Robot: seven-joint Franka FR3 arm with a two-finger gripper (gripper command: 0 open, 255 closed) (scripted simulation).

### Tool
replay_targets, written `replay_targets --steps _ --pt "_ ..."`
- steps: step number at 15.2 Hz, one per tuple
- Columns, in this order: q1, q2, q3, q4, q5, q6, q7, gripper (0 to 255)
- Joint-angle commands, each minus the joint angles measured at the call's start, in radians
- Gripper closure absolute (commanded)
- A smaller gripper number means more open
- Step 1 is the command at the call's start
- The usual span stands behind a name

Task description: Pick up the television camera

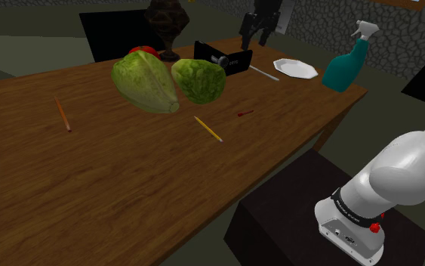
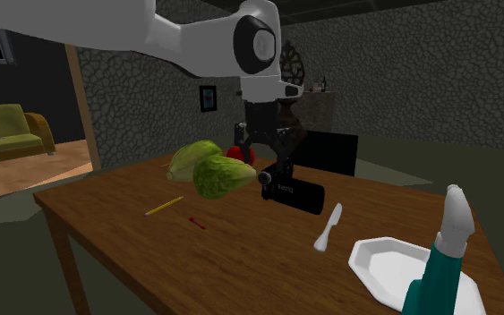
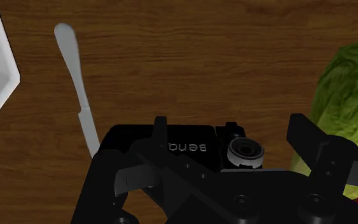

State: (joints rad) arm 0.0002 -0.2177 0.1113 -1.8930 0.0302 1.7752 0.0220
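- The black television camera [image 1: 222, 59] lies on the worktop [image 1: 127, 166] near the edge opposite the stand [image 1: 294, 219].
- The gripper [image 3: 234, 137] hovers above it, spread wide and holding nothing.
- A green lettuce [image 1: 199, 79] sits by its lens end, and a white knife [image 3: 75, 83] and a plate [image 1: 296, 69] lie on the other side.

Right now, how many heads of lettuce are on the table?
2. The larger lettuce lies toward the shoulder view's left; the smaller lettuce sits right beside it, next to the black camera. Anything behind them would be hidden.
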Motion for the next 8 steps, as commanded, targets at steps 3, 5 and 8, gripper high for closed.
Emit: replay_targets --steps 3,5,8 --pt "0.007 0.179 0.021 0.173 -0.013 -0.021 0.054 0" --pt "0.014 0.271 0.028 0.272 -0.023 -0.041 0.079 0" --pt "0.028 0.418 0.035 0.442 -0.038 -0.084 0.115 0"
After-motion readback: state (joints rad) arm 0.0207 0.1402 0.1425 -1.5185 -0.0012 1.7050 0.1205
